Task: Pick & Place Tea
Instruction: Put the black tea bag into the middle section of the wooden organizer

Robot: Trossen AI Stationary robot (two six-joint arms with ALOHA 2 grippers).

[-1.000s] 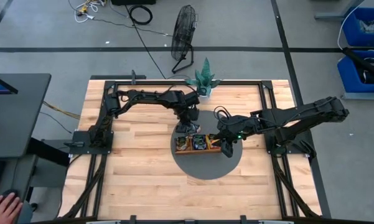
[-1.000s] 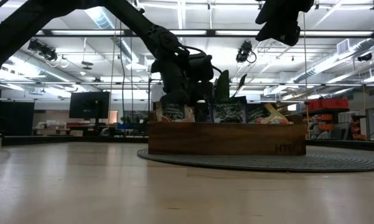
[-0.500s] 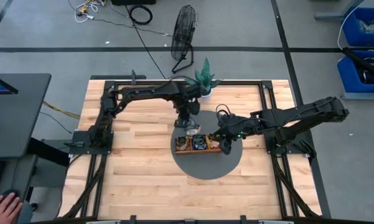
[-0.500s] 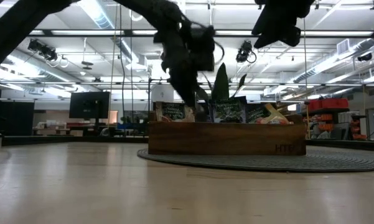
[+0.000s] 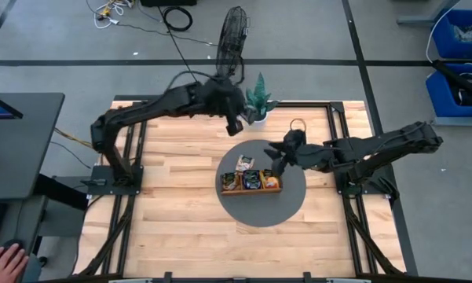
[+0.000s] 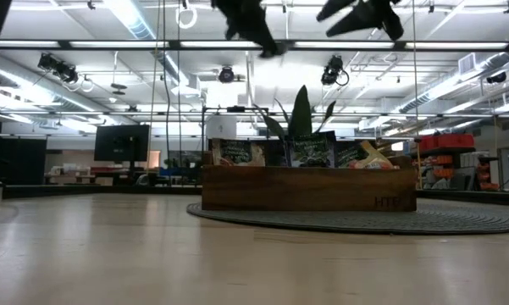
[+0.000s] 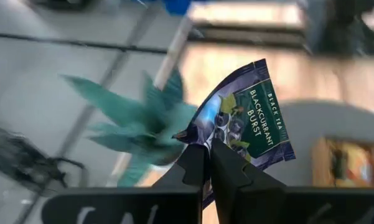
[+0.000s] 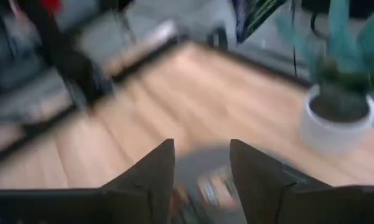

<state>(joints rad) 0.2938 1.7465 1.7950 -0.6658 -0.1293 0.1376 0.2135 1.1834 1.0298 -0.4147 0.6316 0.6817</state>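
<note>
High view: brown wooden three-compartment tray (image 5: 252,191) at centre frame on a round grey mat (image 5: 287,208), holding small flat square tea sachets (image 5: 251,180) in orange-yellow and dark tones; left gripper (image 5: 237,122) raised above and left of the tray, near the small green potted plant (image 5: 257,100) at the table's upper edge, fingers pressed together; right gripper (image 5: 280,157) just right of and above the tray, over the mat, fingers spread with nothing between them. Low view: tray (image 6: 309,188) centre-right on the mat (image 6: 457,220), sachets (image 6: 312,152) standing upright above its rim, plant leaves (image 6: 301,110) rising behind; both arms dark at the top edge, left gripper (image 6: 256,25) left of centre, right gripper (image 6: 366,15) right of centre, well above the tray. Left wrist view: dark fingers (image 7: 193,165) pinching the lower corner of a dark blue sachet with a green label reading BLACKCURRANT BURST BLACK TEA (image 7: 250,121), held tilted in the air; blurred green plant (image 7: 143,118) to the left, tray (image 7: 351,163) at right edge. Right wrist view: own two dark fingers (image 8: 155,168) apart at the bottom, empty; white-potted plant (image 8: 339,118) at right; dark blue sachet (image 8: 255,15) at the top edge.
</note>
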